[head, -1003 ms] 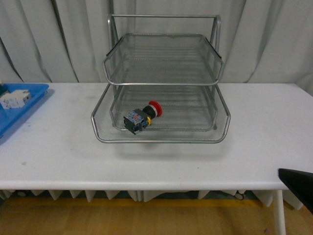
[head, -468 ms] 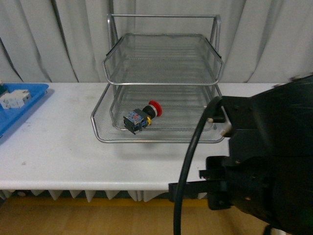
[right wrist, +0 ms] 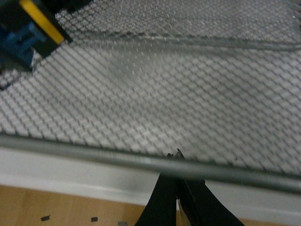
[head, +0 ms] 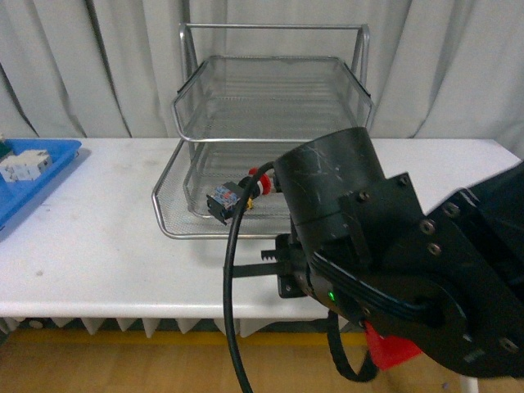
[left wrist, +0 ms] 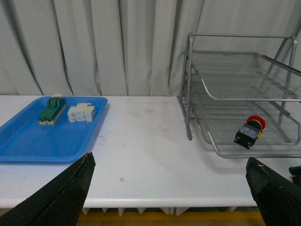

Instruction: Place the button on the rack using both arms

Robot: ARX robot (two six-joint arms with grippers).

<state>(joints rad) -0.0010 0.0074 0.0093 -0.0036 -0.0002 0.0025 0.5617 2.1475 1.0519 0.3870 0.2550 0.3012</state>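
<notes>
On the rack's (head: 270, 123) bottom tray lies the button (head: 235, 196), on its side, red cap toward the back and dark body toward the tray's front rim. From the front, the right arm (head: 385, 262) fills the lower right and hides part of that tray. Its gripper (right wrist: 181, 188) has its fingertips pressed together, holding nothing, at the rim wire. Off to the left, the left gripper's (left wrist: 169, 188) fingers (left wrist: 61, 195) stand wide apart in front of the table (left wrist: 141, 141), well short of a blue tray (left wrist: 37, 141).

Red-capped button (left wrist: 249, 132) on its side in silver rack (left wrist: 221, 94) bottom tray
</notes>
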